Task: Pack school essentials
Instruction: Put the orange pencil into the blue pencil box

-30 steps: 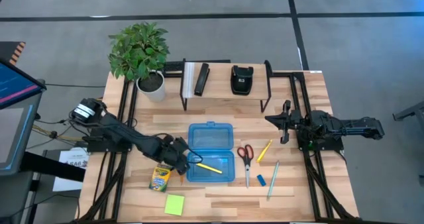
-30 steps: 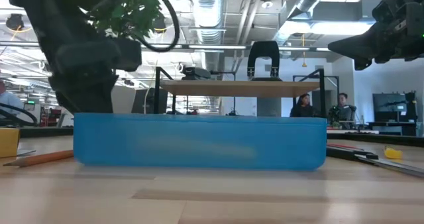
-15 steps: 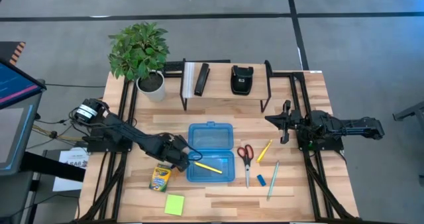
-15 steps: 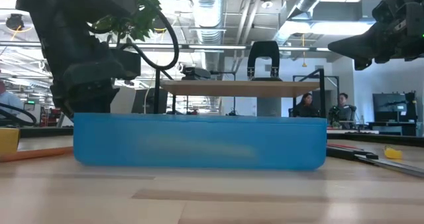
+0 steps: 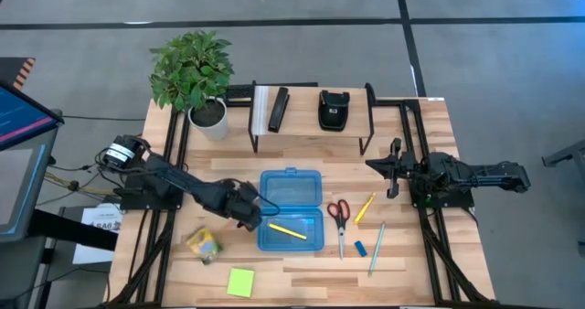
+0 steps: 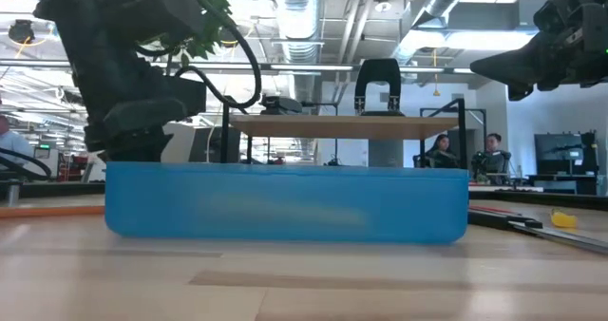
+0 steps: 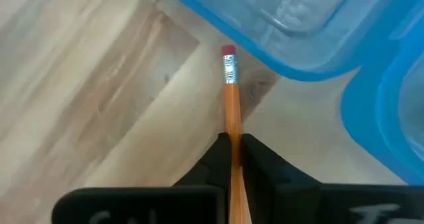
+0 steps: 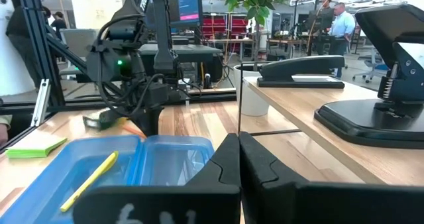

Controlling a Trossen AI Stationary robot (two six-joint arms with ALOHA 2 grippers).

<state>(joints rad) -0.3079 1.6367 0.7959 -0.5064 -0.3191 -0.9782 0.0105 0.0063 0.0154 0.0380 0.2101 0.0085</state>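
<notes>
My left gripper [image 5: 249,213] is shut on an orange pencil [image 7: 230,91] just left of the open blue case [image 5: 291,210]. The pencil's pink eraser end [image 7: 228,51] points at the case's rim. A yellow pencil [image 5: 286,229] lies inside the case. The crayon box [image 5: 203,243] shows blurred near the left arm, and the lime sticky-note pad [image 5: 240,282] lies at the near edge. To the right of the case lie red-handled scissors [image 5: 339,215], another yellow pencil [image 5: 365,207], a blue eraser [image 5: 360,249] and a light-blue pen [image 5: 376,247]. My right gripper [image 5: 394,169] waits shut at the right. My left gripper pinches the orange pencil's shaft [image 7: 232,143] between its two fingertips, some way behind the eraser end. The pencil runs forward along the fingers, and its eraser end sticks out past them toward the blue case. I cannot tell whether it is clear of the table.
A potted plant [image 5: 195,71] stands at the far left. A low shelf [image 5: 311,124] at the back carries a black stapler [image 5: 278,109] and a black hole punch [image 5: 333,110]. Bare wood lies in front of the case. People show in the room beyond.
My left gripper has shut on the orange pencil, and the arm has moved a little. The pencil, slanted on the table before, now shows level in the low view. The crayon box has shifted toward the table's left and has left the low view.
</notes>
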